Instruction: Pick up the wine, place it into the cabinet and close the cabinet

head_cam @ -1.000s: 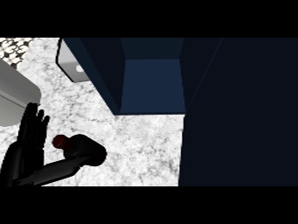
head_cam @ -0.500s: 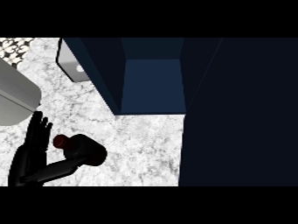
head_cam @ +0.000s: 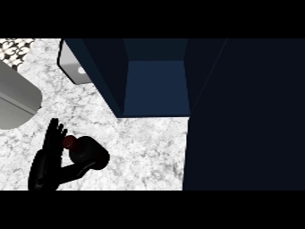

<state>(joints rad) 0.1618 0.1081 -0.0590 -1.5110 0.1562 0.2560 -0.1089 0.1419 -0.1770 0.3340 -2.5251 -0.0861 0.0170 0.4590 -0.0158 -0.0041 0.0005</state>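
Observation:
The wine bottle is dark with a red cap and stands on the marble counter at the lower left. My left hand is right beside it on its left, fingers straight and pointing up the view, thumb reaching under the bottle's near side. Whether the hand touches the bottle I cannot tell. The dark blue cabinet stands open above and to the right of the bottle. Its door fills the view's right side as a dark panel. The right hand is out of sight.
A large grey rounded body lies at the upper left. A small light grey box shows beside the cabinet's left wall. Bare marble lies between the bottle and the cabinet's opening.
My left hand has shifted to the right and slightly down, closing in on the bottle's left side. The bottle's red cap has moved a little to the right and up; the cabinet has stayed where it was.

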